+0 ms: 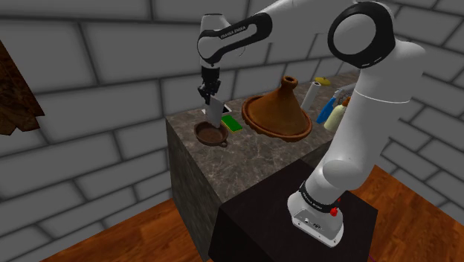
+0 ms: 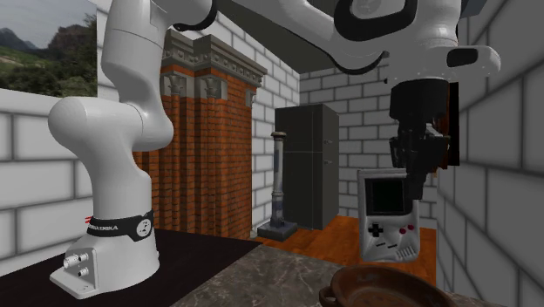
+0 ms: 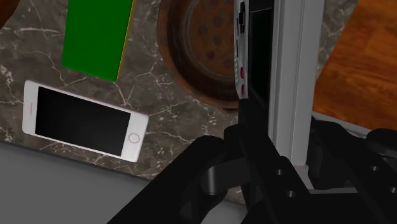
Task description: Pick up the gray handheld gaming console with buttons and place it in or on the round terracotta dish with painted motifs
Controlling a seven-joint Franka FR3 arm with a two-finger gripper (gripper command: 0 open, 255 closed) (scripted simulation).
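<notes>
My gripper (image 1: 210, 98) is shut on the grey handheld console (image 1: 216, 113) and holds it upright by its top end. In the second exterior view the console (image 2: 388, 215) shows its screen, cross pad and buttons below the gripper (image 2: 417, 185). It hangs just above the small round brown dish (image 1: 210, 135), whose rim (image 2: 384, 277) lies under it. In the wrist view the console (image 3: 289, 63) sits clasped between the black fingers (image 3: 254, 153), and the dish (image 3: 203, 51) with its dark spotted motifs lies beyond, on the marbled stone counter (image 3: 159, 133).
A white phone (image 3: 83, 121) and a green flat block (image 3: 95, 32) lie beside the dish. A large brown tagine (image 1: 276, 112) and several bottles (image 1: 332, 112) stand further along the counter. The counter's edge drops to a wood floor (image 1: 134, 238) close to the dish.
</notes>
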